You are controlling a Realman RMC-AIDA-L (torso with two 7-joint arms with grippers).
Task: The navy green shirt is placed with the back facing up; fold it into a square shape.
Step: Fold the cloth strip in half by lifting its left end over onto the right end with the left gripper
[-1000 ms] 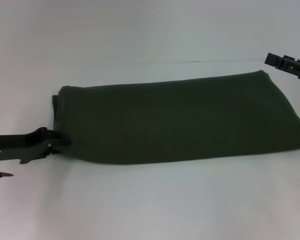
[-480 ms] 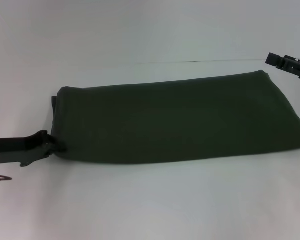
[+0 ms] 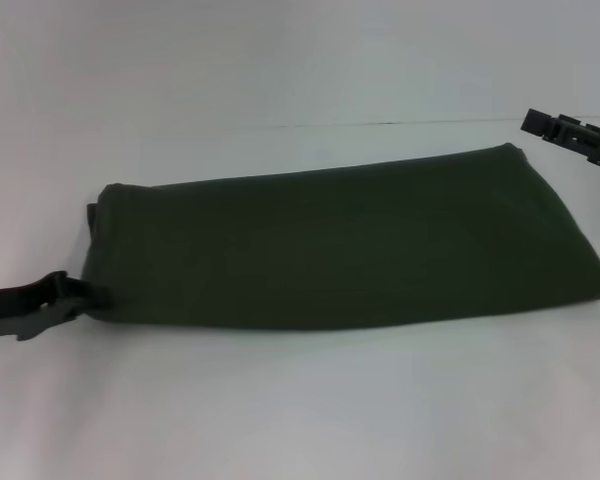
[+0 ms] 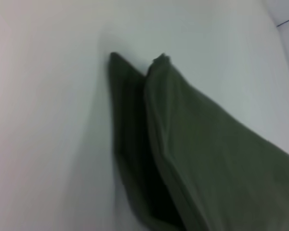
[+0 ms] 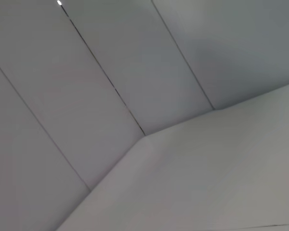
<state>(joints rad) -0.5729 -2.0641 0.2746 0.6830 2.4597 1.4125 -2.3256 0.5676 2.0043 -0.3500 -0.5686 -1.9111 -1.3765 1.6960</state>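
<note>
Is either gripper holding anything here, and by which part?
The left gripper grips the navy green shirt at its near-left corner. The right gripper holds nothing, raised beyond the shirt's far-right corner.

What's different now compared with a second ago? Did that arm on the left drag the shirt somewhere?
Yes. The left hand, at the near left corner of the navy green shirt, has pulled back toward the robot's left, and the whole folded shirt slid that way with it. The right hand has stayed raised beyond the shirt's far right corner, barely shifting. The fold itself looks unchanged.
</note>
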